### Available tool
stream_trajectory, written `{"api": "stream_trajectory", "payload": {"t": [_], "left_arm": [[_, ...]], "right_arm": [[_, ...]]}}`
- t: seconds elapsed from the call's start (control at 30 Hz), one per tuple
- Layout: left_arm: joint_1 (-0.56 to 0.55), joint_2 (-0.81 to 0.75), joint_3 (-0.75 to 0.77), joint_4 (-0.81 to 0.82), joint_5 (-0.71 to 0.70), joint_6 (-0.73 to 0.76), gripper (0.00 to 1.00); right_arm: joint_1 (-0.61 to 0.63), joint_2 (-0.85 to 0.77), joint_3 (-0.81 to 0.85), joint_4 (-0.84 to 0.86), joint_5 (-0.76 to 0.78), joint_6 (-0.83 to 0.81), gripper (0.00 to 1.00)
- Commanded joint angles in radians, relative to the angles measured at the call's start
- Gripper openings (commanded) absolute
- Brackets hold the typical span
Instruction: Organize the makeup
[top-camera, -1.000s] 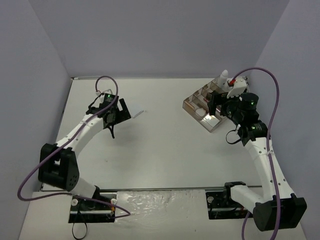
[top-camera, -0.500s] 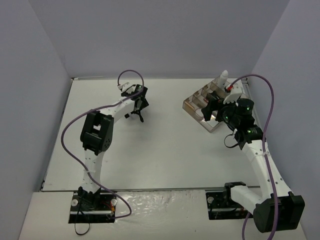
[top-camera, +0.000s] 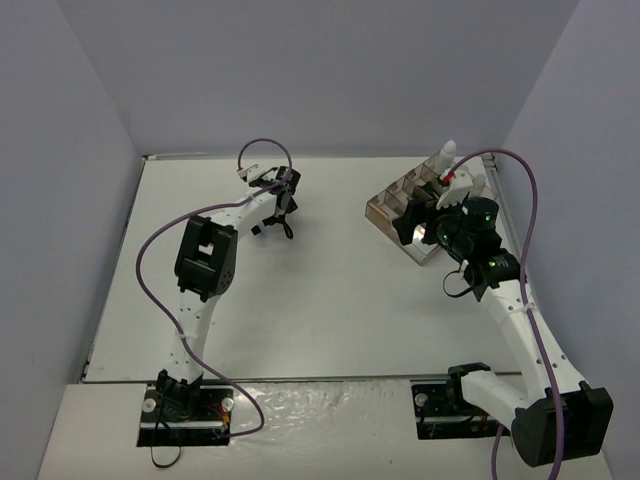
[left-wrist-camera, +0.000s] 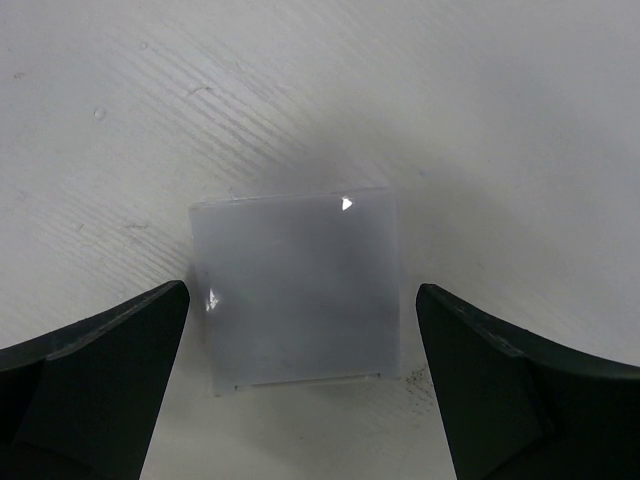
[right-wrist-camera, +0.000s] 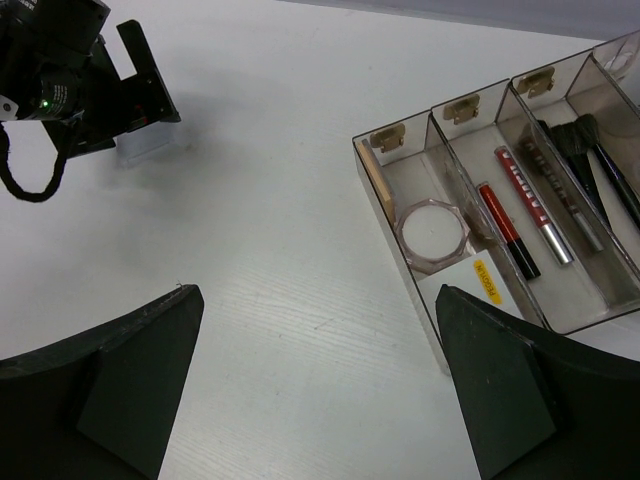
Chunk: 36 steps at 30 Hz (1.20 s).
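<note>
Top external shows me the white bench (top-camera: 330, 300) with bare surface across the whole middle and along the near edge, so I have open room between the two arms. The smoky clear tray (top-camera: 373, 209) sits angled near the far right corner, its long dividers running toward the right edge. A white-capped bottle (top-camera: 446, 154) stands upright at the tray's far end.

My right gripper (right-wrist-camera: 318, 295) hangs above the bench just left of the tray's near end, jaws spread wide and holding nothing. My left gripper (left-wrist-camera: 300, 287) is down toward the far edge, left of the middle, also spread wide.

Between its fingers lies the square pad (left-wrist-camera: 298, 255), flat on the bench: pale, frosted, slightly blue-grey, with sharp corners and two small glints on its top. The right finger stands just clear of the pad's edge. The left one is so close to its edge that I cannot tell whether they touch. Beyond the pad the bench is bare on every side that the wrist camera shows.

Inside the tray, black brushes (right-wrist-camera: 590, 150) fill the compartment toward the right edge. Next to them lie a red-and-silver tube (right-wrist-camera: 535, 205) and a red pencil (right-wrist-camera: 505, 238), side by side in one compartment. The end compartment holds a round compact (right-wrist-camera: 432, 232), pale with a faceted clear rim, and a wooden pencil (right-wrist-camera: 374, 175) along its outer wall.
</note>
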Motion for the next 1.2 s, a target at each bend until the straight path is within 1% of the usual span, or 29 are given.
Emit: {"api": "stream_trajectory", "payload": {"t": [0.0, 0.2, 0.3, 0.37, 0.43, 0.5, 0.57, 0.63, 0.67, 0.77, 0.83, 0.97, 1.07, 1.17], "left_arm": [[0.006, -0.016, 0.016, -0.070, -0.019, -0.047, 0.97], [0.015, -0.009, -0.018, -0.090, 0.029, -0.050, 0.95], [0.015, -0.025, -0.058, -0.062, 0.058, -0.053, 0.81], [0.015, -0.040, -0.111, -0.029, 0.071, -0.055, 0.71], [0.015, -0.060, -0.168, -0.005, 0.082, -0.046, 0.57], [0.016, -0.083, -0.207, 0.033, 0.104, -0.016, 0.46], [0.016, -0.116, -0.240, 0.049, 0.116, 0.036, 0.31], [0.006, -0.187, -0.275, 0.073, 0.117, 0.141, 0.17], [-0.002, -0.223, -0.301, 0.093, 0.121, 0.192, 0.14], [-0.046, -0.355, -0.395, 0.200, 0.169, 0.387, 0.12], [-0.083, -0.467, -0.472, 0.234, 0.167, 0.547, 0.12], [-0.235, -0.694, -0.629, 0.350, 0.190, 0.831, 0.12], [-0.346, -0.854, -0.733, 0.463, 0.222, 0.937, 0.14], [-0.378, -0.961, -0.852, 0.570, 0.293, 0.979, 0.14]], "right_arm": [[0.010, -0.018, 0.007, 0.079, 0.000, -0.011, 1.00], [0.014, -0.022, 0.004, 0.075, 0.000, -0.012, 1.00], [0.014, -0.022, 0.005, 0.071, -0.001, -0.011, 1.00], [0.014, -0.019, 0.006, 0.070, -0.005, -0.012, 1.00], [0.014, -0.013, 0.011, 0.063, -0.014, -0.011, 1.00], [0.015, -0.011, 0.018, 0.051, -0.035, -0.010, 1.00], [0.016, -0.005, 0.020, 0.043, -0.064, -0.008, 1.00], [0.016, 0.009, 0.023, 0.032, -0.096, -0.001, 1.00], [0.016, 0.021, 0.029, 0.027, -0.121, 0.003, 1.00], [0.022, 0.064, 0.041, 0.018, -0.222, 0.020, 1.00], [0.041, 0.088, 0.050, 0.017, -0.311, 0.036, 1.00], [0.099, 0.118, 0.062, 0.018, -0.413, 0.081, 1.00], [0.144, 0.146, 0.082, 0.019, -0.419, 0.121, 1.00], [0.167, 0.164, 0.095, 0.022, -0.429, 0.163, 1.00]]}}
